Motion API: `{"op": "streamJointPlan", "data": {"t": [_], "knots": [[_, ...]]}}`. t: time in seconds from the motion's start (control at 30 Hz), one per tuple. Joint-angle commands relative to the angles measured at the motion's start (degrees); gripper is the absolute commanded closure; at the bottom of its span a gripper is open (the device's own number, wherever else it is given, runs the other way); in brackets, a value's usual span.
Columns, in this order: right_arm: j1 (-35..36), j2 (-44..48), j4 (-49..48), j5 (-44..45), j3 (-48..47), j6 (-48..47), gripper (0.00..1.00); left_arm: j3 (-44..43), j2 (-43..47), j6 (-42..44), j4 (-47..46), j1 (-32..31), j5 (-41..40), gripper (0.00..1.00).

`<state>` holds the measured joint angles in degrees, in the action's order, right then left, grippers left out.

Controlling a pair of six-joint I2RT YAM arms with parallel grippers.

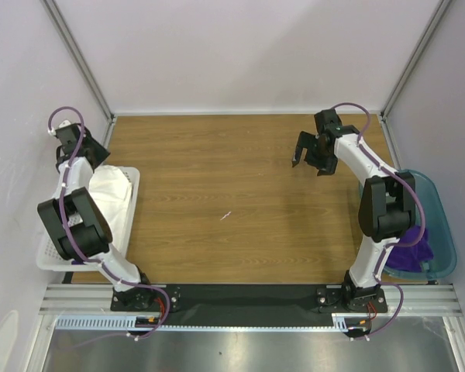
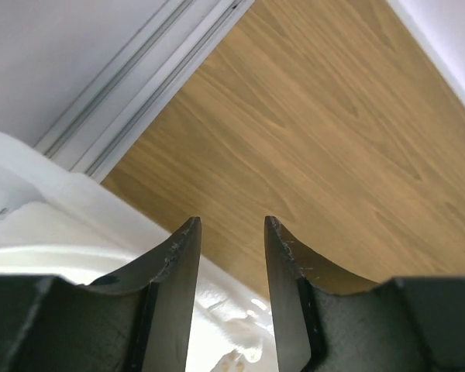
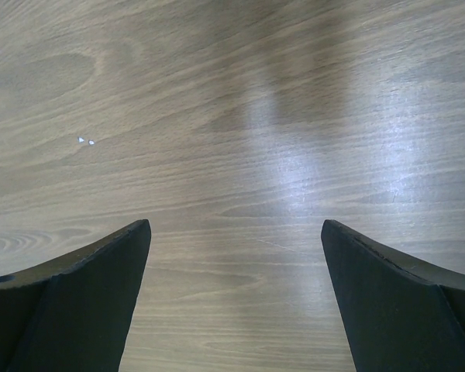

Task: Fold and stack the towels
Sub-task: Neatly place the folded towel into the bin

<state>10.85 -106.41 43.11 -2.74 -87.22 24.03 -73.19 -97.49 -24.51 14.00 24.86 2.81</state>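
Two towels show: a white towel heaped in the basket, and a purple towel in a bin well right of the basket. Both are probably soft, limp and light, best pinched at a corner. The left gripper stands narrow over the basket, and I cannot tell whether it holds cloth. The right gripper is wide and empty.

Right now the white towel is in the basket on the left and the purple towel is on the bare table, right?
No. The purple towel is in the bin on the right, not on the table, as the top view shows. The white towel is in the basket on the left.
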Motion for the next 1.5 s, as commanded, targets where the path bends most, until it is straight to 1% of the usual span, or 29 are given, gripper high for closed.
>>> {"op": "streamJointPlan", "data": {"t": [0.0, 0.23, 0.27, 0.33, 0.43, 0.53, 0.63, 0.73, 0.9, 1.07, 1.13, 1.27, 1.33, 1.4, 1.43, 1.47], "knots": [[-0.04, -0.99, 0.22, -0.33, -2.16, 1.19, 0.0, 1.45, 3.35, 5.25, -0.03, -0.34, -2.01, 0.56], [-0.04, -1.96, 0.48, -0.16, -2.69, 0.93, 0.0, 5.77, 6.96, 8.95, 3.57, -0.34, -2.63, 0.56], [-0.04, -2.22, 0.74, -0.16, -2.78, 0.84, 0.0, 6.12, 6.97, 9.3, 4.01, -0.34, -4.37, 0.56], [0.05, -2.4, 1.01, -0.25, -3.04, 0.75, 0.0, 6.3, 7.14, 9.83, 6.29, -0.34, -5.18, 0.57], [-0.04, -2.14, 1.09, 0.28, -2.96, 0.49, 0.0, 7.79, 9.07, 9.92, 8.05, -0.34, -6.14, 0.57], [-0.04, -2.22, 1.45, 0.55, -2.78, 0.49, 0.0, 9.2, 10.92, 9.48, 11.21, -0.34, -9.22, 0.57], [-0.04, -2.31, 1.36, 0.55, -2.69, 0.4, 0.0, 9.56, 10.4, 9.13, 15.51, -0.34, -11.86, 0.58], [-0.04, -2.4, 1.53, 0.55, -2.87, 0.4, 0.0, 11.04, 9.26, 9.22, 17.81, -0.34, -13.09, 0.59], [-0.04, -2.31, 1.71, 0.55, -3.31, 0.23, 0.0, 14.21, 8.38, 9.31, 16.41, -0.25, -13.27, 0.59], [-0.04, -1.87, 2.33, 0.81, -4.1, -0.04, 0.0, 13.51, 5.21, 9.13, 16.32, -0.34, -13.36, 0.6], [-0.04, -1.26, 2.68, 1.16, -4.01, -0.12, 0.0, 13.25, 5.99, 9.31, 16.32, -0.25, -13.18, 0.6], [-0.13, -0.11, 2.85, 1.43, -4.27, -0.21, 0.0, 11.93, 10.91, 10.62, 17.11, -0.25, -12.74, 0.57], [0.05, 0.24, 3.03, 0.99, -4.88, -0.21, 0.0, 9.04, 14.42, 11.24, 19.12, -0.34, -13.09, 0.55], [-0.04, 0.5, 3.12, 0.2, -6.55, -0.3, 0.0, 5.8, 17.06, 12.03, 20.27, -0.34, -13.53, 0.49], [-0.04, 0.76, 3.12, 0.02, -7.17, -0.39, 0.0, 4.73, 19.77, 12.12, 21.06, -0.34, -13.62, 0.45], [-0.04, 0.85, 3.2, -0.07, -8.74, -0.39, 0.0, 3.94, 21.02, 12.38, 21.24, -0.34, -13.62, 0.32]]}}
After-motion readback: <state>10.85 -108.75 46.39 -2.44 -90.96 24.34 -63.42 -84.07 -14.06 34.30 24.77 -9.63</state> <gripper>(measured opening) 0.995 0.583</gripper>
